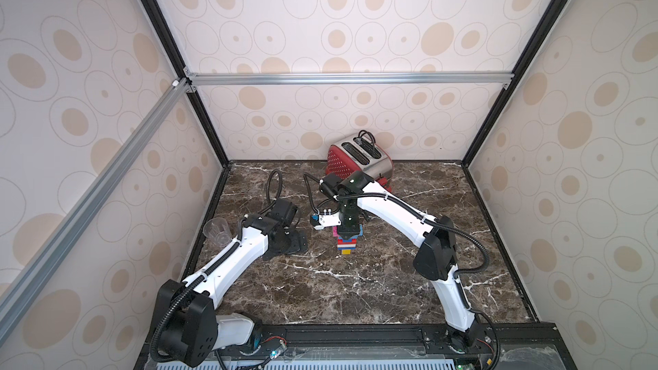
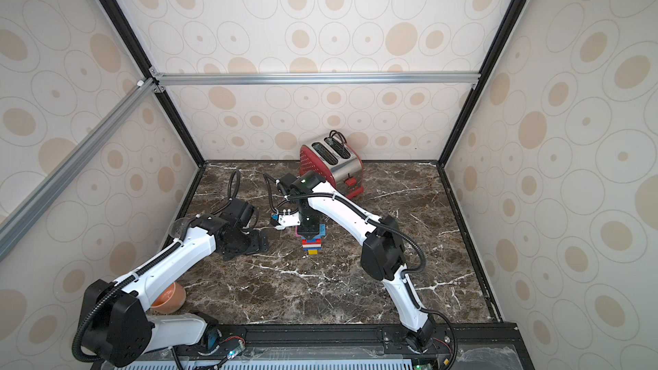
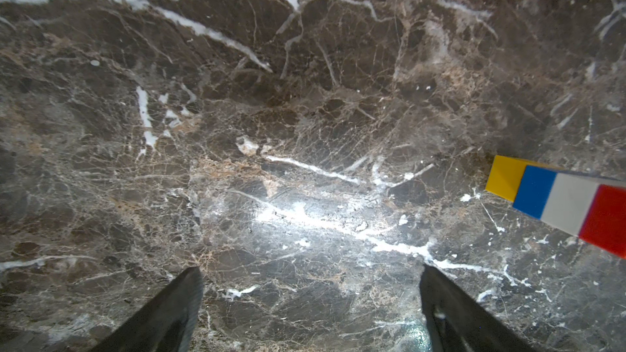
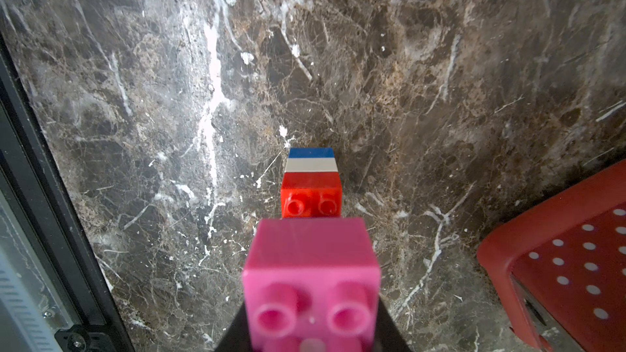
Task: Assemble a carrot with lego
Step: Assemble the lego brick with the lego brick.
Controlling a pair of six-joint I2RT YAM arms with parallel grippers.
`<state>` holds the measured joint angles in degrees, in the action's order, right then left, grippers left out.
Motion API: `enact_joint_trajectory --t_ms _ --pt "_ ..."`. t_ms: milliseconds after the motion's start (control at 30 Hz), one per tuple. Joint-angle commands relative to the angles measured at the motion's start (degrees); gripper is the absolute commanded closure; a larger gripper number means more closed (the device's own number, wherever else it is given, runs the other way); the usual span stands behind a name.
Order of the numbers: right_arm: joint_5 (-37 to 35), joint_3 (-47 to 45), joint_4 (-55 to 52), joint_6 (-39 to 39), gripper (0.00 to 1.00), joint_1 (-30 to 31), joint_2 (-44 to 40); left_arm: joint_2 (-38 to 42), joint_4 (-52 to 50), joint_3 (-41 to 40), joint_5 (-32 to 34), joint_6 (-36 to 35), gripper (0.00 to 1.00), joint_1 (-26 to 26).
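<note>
The carrot [image 1: 348, 243] [image 2: 312, 243] is a stack of lego in both top views: yellow tip at the bottom, then blue, white and red, with wider blue and pink at its top. My right gripper [image 1: 348, 228] [image 2: 309, 230] is shut on that wide top end. In the right wrist view the pink brick [image 4: 311, 282] fills the space between the black fingers [image 4: 230, 335] of the right gripper [image 4: 310, 328], with red, white and blue layers beyond it. My left gripper [image 1: 297, 240] [image 3: 311, 270] stands open over bare marble, left of the carrot [image 3: 559, 198].
A red and steel toaster [image 1: 359, 161] [image 2: 331, 163] [image 4: 559, 265] stands at the back wall, close behind the right arm. A clear plastic cup [image 1: 216, 231] sits at the table's left edge. An orange bowl [image 2: 169, 298] lies under the left arm.
</note>
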<state>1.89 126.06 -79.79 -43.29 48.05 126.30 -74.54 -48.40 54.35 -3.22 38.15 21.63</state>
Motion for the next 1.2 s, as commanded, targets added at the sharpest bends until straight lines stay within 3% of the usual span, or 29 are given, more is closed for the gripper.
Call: enact_joint_trajectory --t_ms 0,300,500,667,900,1167 --pt "0.8 -0.3 -4.0 -1.7 0.99 0.7 4.6 0.6 0.1 0.1 0.3 0.8 0.01 -0.4" --pt "2.0 -0.6 -6.3 -0.7 1.0 1.0 7.2 0.4 0.2 0.2 0.2 0.7 0.01 -0.4" --pt "2.7 -7.9 2.7 3.1 0.95 2.1 4.4 0.0 0.3 0.2 0.3 0.7 0.01 -0.4" --pt "1.7 -10.6 4.1 3.8 0.9 2.1 3.1 -0.2 -0.1 0.7 0.5 0.7 0.01 -0.4" --pt "1.0 -10.3 5.0 2.6 0.65 2.2 -0.1 -0.3 -0.1 1.1 0.5 0.8 0.01 -0.4" --pt "0.9 -6.6 4.4 1.5 0.44 1.9 -1.0 -0.4 -0.6 1.9 0.7 0.6 0.01 -0.4"
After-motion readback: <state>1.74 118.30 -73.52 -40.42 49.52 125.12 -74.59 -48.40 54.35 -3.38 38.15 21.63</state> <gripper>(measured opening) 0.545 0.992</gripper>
